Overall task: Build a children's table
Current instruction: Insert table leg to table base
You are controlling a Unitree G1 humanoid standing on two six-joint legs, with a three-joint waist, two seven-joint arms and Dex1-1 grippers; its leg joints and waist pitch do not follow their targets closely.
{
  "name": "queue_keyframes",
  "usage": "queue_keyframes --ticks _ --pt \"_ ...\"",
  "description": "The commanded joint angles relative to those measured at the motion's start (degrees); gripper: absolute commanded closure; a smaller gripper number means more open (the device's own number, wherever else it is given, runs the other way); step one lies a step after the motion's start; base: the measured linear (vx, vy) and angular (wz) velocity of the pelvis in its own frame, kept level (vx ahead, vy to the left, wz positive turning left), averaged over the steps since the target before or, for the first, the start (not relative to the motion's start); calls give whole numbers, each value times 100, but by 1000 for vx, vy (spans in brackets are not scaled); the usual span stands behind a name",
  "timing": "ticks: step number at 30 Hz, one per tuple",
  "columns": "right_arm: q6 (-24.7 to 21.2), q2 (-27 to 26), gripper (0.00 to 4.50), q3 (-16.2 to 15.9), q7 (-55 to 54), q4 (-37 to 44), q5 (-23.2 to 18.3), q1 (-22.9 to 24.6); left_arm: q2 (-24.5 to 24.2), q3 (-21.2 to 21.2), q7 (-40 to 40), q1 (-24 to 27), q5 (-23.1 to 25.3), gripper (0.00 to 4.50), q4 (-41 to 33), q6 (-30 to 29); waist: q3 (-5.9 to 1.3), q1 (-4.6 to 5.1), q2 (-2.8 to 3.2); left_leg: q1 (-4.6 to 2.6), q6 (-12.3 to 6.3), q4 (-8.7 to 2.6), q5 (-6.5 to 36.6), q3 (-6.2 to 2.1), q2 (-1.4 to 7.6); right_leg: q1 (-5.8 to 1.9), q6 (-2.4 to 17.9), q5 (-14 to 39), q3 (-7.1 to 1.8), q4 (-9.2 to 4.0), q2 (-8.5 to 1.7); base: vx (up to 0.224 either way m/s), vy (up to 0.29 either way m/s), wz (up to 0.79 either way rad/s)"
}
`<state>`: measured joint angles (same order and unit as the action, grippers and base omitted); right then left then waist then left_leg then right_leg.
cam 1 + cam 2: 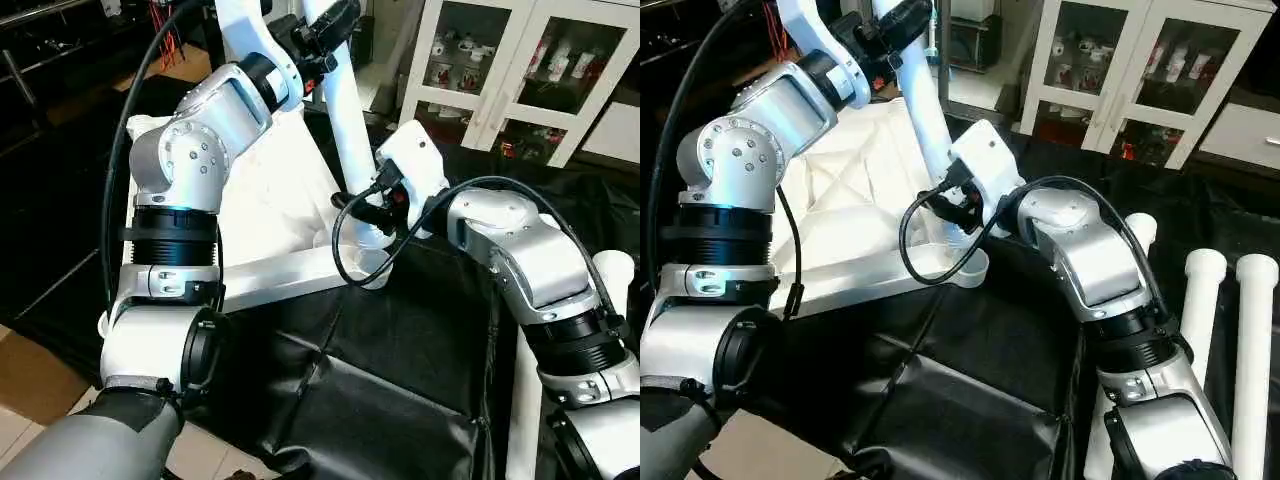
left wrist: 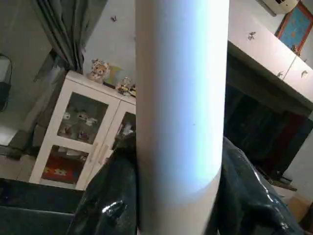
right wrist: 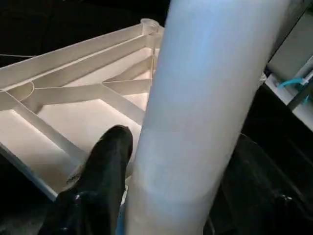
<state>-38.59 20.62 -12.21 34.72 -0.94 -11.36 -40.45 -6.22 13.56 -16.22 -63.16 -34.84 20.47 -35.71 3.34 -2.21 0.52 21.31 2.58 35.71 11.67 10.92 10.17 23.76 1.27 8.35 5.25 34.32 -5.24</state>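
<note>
Both hands clamped on the leg (image 1: pixel 923 105), left hand (image 1: pixel 883 28) high, right hand (image 1: pixel 958 215) low; keep it plumb and press straight into the tabletop's (image 1: pixel 855 190) near corner socket (image 1: pixel 965 262).

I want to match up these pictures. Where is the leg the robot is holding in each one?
Left eye view: the leg rises at top centre, foot near the tabletop corner.
Right eye view: the leg stands left of centre.
Left wrist view: the leg runs up the middle.
Right wrist view: the leg slants up right of centre.
Shared landmark: the cabinet, also behind the leg in the left wrist view.
</note>
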Motion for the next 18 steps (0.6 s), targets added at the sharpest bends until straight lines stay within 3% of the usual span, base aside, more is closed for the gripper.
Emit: queue_keyframes --ticks 1,6,13,16,18 --pt "-104 80 208 103 93 20 -106 -76 -58 -41 -60 -123 93 282 -73 64 -451 -3 43 -67 -154 -403 876 -133 242 -397 1322 947 -280 -336 -297 0 0 0" --pt "-283 136 243 148 228 97 -160 -60 -73 -53 -44 -126 97 282 -67 81 -458 -5 46 -70 -163 -401 813 -134 247 -395 1358 857 -280 -322 -294 0 0 0" --pt "-424 126 250 217 304 150 -311 -57 -116 -123 69 -156 381 282 74 371 -458 -1 49 -69 -155 -397 860 -133 238 -398 1332 935 -280 -339 -298 0 0 0" --pt "-566 159 251 468 632 244 -767 -56 -224 -217 -855 -35 5 213 -105 175 -462 -18 57 -72 -211 -407 848 -139 240 -409 1353 917 -276 -340 -305 0 0 0" --pt "-522 350 252 657 1154 375 -1173 3 -438 -359 -1878 186 -491 213 -449 -294 -459 -21 57 -65 -233 -409 808 -141 257 -412 1400 795 -280 -302 -312 0 0 0"
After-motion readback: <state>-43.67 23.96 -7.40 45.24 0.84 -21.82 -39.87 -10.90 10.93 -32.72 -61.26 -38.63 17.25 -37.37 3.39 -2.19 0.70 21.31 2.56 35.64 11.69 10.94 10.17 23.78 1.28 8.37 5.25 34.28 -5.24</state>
